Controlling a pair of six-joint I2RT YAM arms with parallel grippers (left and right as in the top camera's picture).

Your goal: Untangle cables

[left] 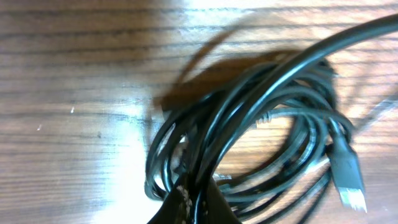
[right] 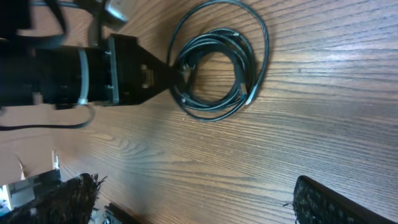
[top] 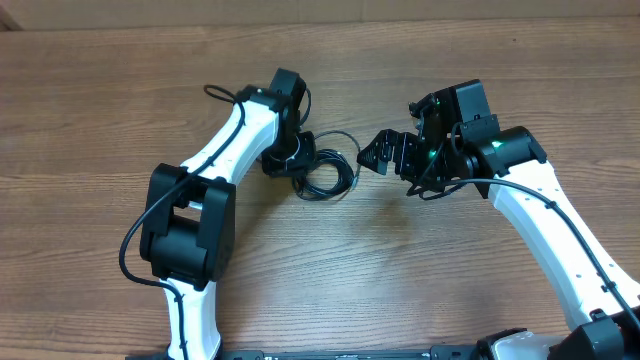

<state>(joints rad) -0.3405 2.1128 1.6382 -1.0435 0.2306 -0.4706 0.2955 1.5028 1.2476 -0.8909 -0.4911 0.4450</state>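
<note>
Firmly, left fingers (left: 186, 210) pinch cables (left: 205, 134); right fingers (right: 339, 202) gape.

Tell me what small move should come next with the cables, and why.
Probably bring the open right gripper onto the free side of the cables and close on a strand. The left gripper is shut on the coil's other edge, and the right one hangs beside it, holding nothing.

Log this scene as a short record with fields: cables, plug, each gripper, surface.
cables: black, tangled in one flat coil on the table
plug: silver-tipped, lying at the coil's rim
left gripper: shut on the coil's edge
right gripper: open, beside the coil, not touching it
surface: wooden table
</note>
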